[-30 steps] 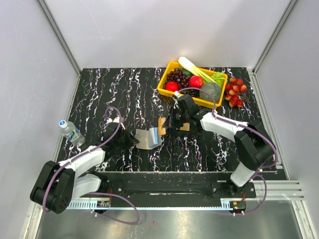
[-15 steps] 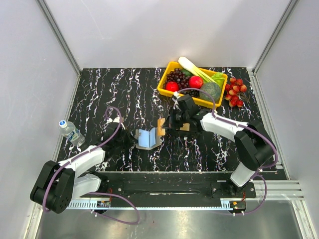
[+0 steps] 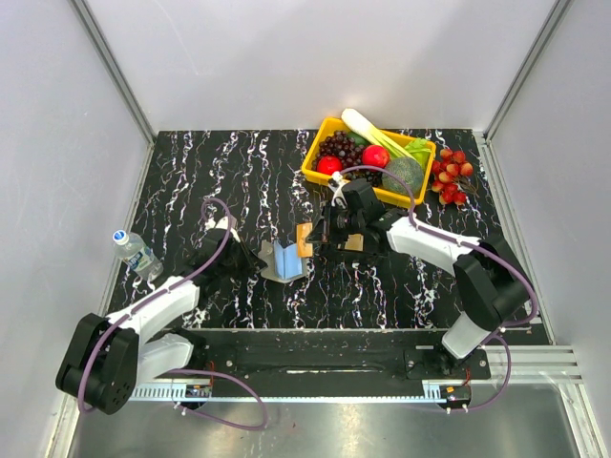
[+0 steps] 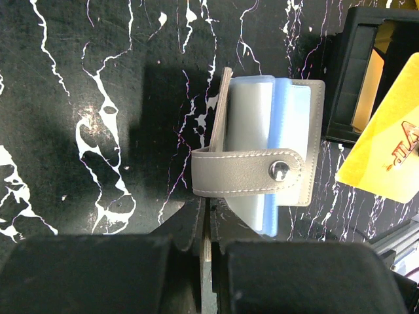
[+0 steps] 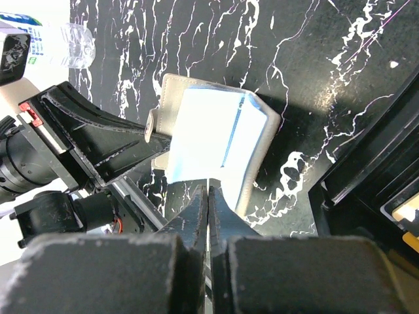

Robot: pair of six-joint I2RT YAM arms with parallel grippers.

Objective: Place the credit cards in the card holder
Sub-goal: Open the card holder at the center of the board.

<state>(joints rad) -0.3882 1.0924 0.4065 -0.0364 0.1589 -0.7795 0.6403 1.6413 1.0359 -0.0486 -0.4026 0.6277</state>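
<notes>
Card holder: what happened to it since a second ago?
The left gripper, shut on the holder, held it nearly still while its blue pockets flipped over; they now show where only grey showed before. The right gripper kept its card beside the holder, barely shifting. The basket and bottle stayed put.

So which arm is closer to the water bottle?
Left. The left gripper, pinching the card holder, sits right of the bottle; the right gripper, holding a card, is farther right.
</notes>
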